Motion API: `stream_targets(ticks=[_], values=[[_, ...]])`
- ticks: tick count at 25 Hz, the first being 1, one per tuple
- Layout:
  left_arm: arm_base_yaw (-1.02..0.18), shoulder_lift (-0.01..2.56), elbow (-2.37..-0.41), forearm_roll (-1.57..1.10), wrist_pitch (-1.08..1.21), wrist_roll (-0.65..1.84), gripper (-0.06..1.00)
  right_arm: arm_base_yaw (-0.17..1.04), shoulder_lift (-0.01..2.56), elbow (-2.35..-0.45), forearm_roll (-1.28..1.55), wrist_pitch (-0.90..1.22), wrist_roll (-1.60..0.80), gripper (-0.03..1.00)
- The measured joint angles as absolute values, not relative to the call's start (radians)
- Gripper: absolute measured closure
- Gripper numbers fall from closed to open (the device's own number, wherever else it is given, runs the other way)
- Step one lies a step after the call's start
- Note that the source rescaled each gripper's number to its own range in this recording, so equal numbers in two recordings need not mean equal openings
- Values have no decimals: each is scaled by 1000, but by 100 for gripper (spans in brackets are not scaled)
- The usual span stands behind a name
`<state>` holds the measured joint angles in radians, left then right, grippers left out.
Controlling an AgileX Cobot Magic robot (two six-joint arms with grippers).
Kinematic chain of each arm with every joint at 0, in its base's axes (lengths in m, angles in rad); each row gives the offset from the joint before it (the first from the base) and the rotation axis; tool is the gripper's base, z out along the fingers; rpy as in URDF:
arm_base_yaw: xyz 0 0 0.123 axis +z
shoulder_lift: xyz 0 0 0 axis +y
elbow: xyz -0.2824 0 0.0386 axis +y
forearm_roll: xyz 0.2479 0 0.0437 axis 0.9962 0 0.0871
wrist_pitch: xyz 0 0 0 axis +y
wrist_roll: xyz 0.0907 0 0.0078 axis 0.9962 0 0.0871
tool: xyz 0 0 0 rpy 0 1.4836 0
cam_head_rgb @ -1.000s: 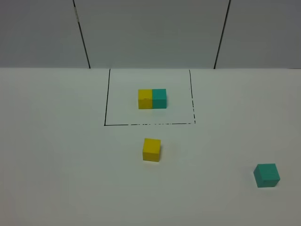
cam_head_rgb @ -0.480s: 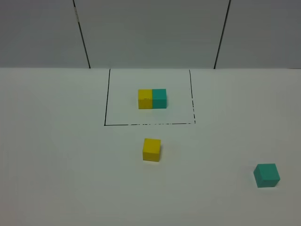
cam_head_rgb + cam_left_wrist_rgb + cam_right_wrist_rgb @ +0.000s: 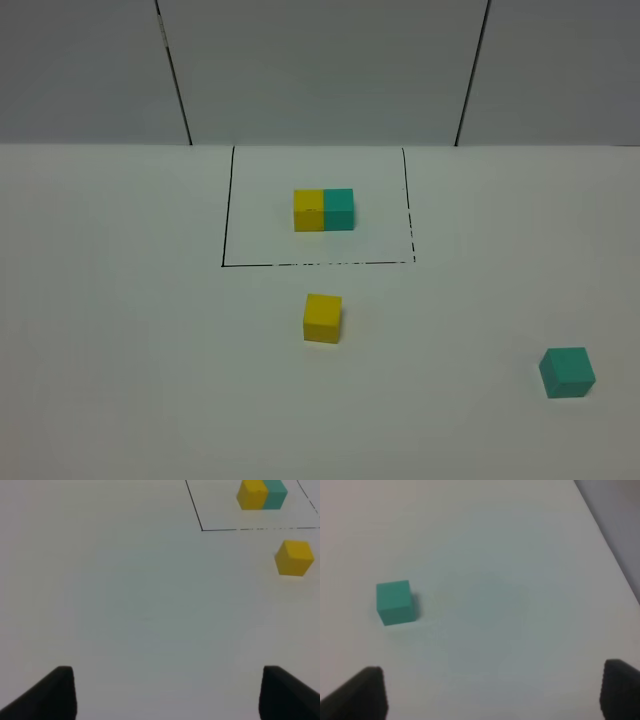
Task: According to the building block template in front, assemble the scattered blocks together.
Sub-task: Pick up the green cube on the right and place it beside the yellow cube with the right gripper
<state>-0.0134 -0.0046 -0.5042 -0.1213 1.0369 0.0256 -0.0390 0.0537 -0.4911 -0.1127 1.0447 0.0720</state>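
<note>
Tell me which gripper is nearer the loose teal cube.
Right. The right gripper has the teal cube ahead of its open jaws, toward one side. The left gripper faces the loose yellow cube and the template; the teal cube is outside its view.

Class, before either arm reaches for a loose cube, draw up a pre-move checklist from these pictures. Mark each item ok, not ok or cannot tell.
1. The template is readable, yellow on the left and teal on the right in the exterior high view, inside the black frame: ok.
2. The loose yellow cube stands free outside the frame: ok.
3. The loose teal cube stands free, far to the right: ok.
4. The left gripper is open, nothing between its fingers: ok.
5. The right gripper is open, nothing between its fingers: ok.
6. Loose cubes joined like the template: not ok, they lie well apart.
</note>
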Motion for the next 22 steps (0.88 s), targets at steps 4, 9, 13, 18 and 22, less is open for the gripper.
stream_targets(ticks=[4, 9, 13, 18, 22], values=[[-13, -5, -504, -121, 1037, 26, 28, -39, 54, -491, -113, 1045, 72, 25], [-13, -5, -504, -121, 1036, 26, 28, -39, 54, -491, -113, 1045, 72, 25], [-13, -5, -504, -121, 1036, 27, 28, -39, 54, -491, -113, 1045, 72, 25], [-13, -5, -504, -121, 1036, 30, 28, -39, 54, -491, -113, 1045, 72, 25], [-13, -5, -504, -121, 1036, 30, 28, -39, 54, -491, -113, 1045, 72, 25]])
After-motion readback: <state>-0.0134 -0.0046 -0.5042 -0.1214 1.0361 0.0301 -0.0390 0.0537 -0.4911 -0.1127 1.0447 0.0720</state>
